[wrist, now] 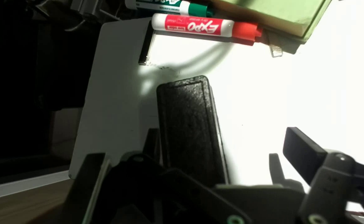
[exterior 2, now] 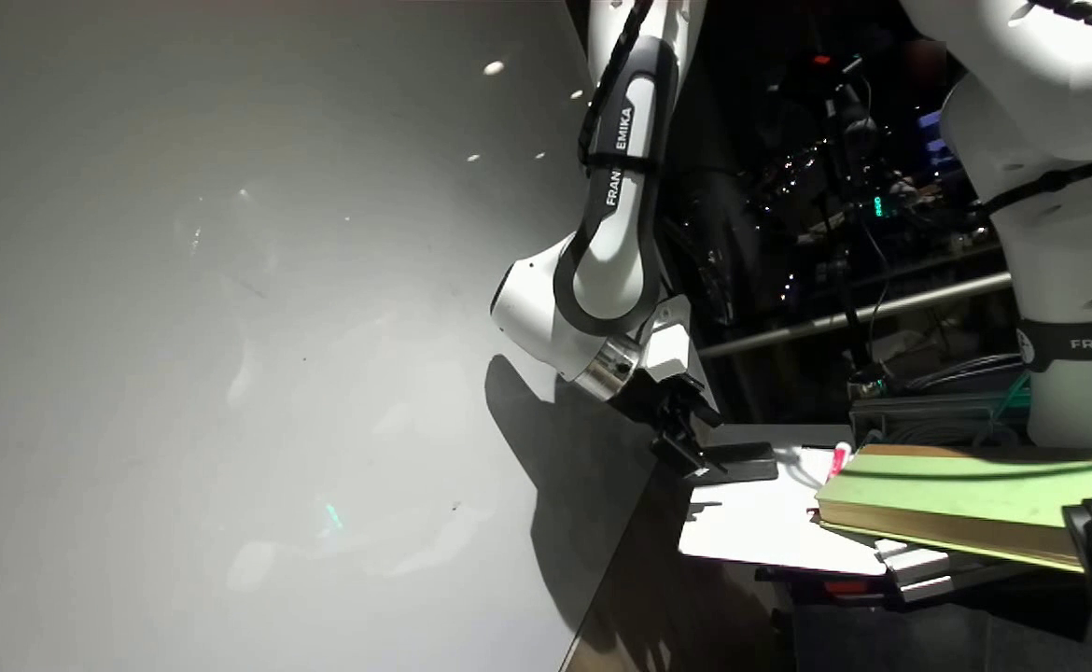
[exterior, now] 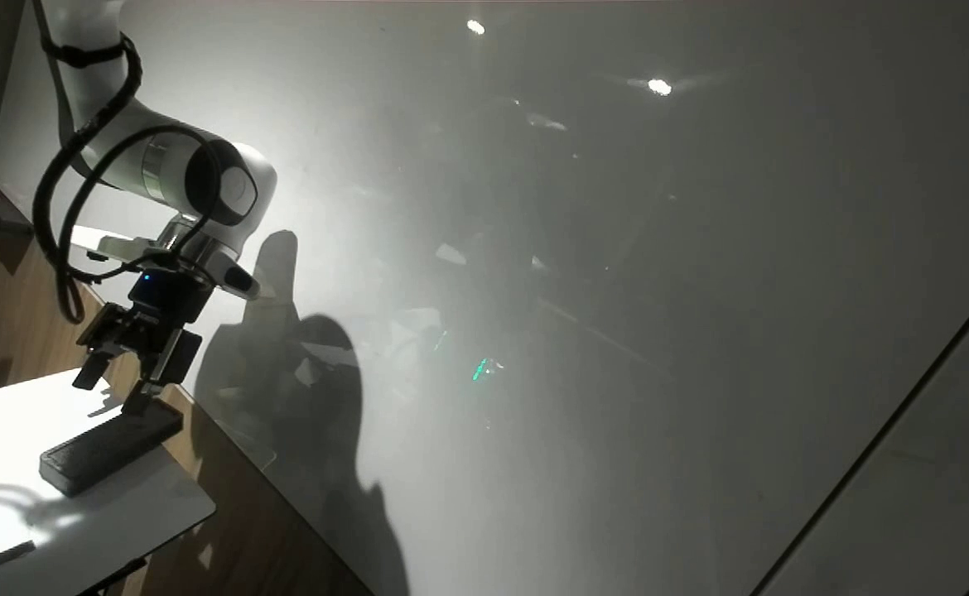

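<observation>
My fingers (wrist: 305,154) are spread wide, pinching nothing; the black eraser (wrist: 188,121) lies on the white surface (wrist: 113,102), in the wrist view nearer my left finger than my right. In an exterior view one tip overlaps its end (exterior: 163,420); I can't tell whether they touch. Off-centre like this, I might press onto its top or twist it askew. That end sits at the surface's edge, so a push could tip it off; pushed far, it might knock the red marker (wrist: 197,26).

Red mkr (wrist: 205,27) just beside grn mkr (wrist: 169,6), both nr grn book (exterior 2: 961,499).
</observation>
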Robot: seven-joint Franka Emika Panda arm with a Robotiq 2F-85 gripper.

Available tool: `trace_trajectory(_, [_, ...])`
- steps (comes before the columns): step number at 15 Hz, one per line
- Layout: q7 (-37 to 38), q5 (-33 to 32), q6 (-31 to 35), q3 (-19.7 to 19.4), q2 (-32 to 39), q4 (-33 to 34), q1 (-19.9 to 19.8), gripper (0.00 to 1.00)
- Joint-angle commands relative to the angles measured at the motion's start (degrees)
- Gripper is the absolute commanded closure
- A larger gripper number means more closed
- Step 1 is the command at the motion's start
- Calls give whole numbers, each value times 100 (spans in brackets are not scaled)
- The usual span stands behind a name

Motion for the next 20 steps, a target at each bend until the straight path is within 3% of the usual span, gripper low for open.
trace_trajectory(1, [-14, 141, -6, -51, 107, 94, -47, 0])
trace_trajectory(4, [-28, 121, 8, -61, 124, 94, -45, 0])
trace_trajectory(10, [-393, -204, 1045, 40, -474, -351, 49, 0])
trace_trajectory(15, [-413, -647, 864, 7, -789, -579, 34, 0])
trace_trajectory(20, [-548, -785, 1160, -82, -975, -925, -197, 0])
